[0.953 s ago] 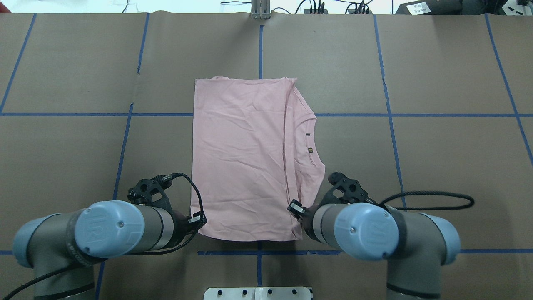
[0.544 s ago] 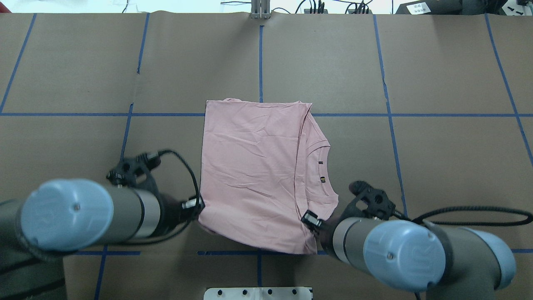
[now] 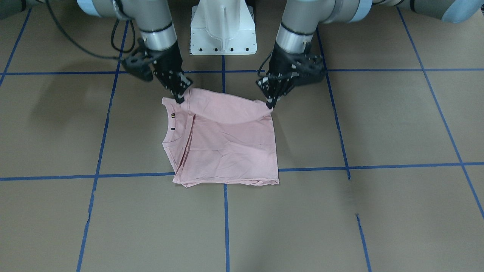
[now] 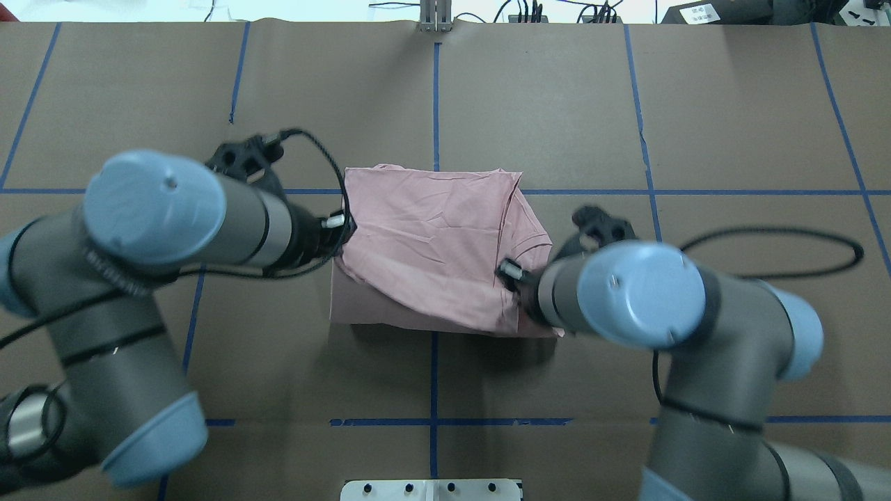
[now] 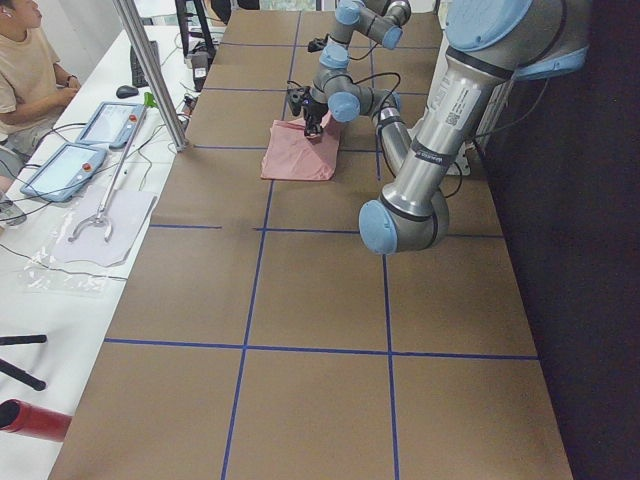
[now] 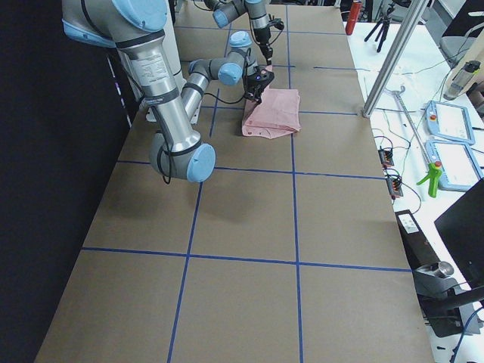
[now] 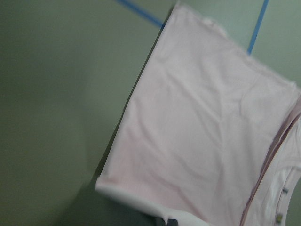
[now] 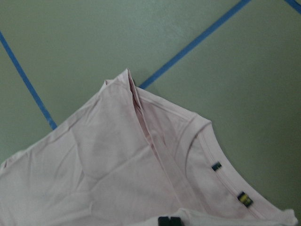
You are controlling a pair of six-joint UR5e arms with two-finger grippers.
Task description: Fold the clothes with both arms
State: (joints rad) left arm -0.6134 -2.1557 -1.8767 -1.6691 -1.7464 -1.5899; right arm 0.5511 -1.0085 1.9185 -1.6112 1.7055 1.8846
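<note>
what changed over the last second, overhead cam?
The left gripper and right gripper, shut on the T-shirt at its near corners, rose and moved away from the robot, lifting the near edge toward the far one. The far edge slid slightly nearer at first. Grips and the side fold are unchanged.

The pale pink shirt (image 4: 438, 236), plain side up and folded lengthwise with its collar (image 3: 168, 123) at the right, lies mid-table, far edge flat and near edge raised off the surface. The left gripper (image 3: 270, 105) pinches the near left corner and the right gripper (image 3: 179, 98) the near right corner beside the collar, both on silver-grey, blue-capped arms (image 4: 160, 209).
</note>
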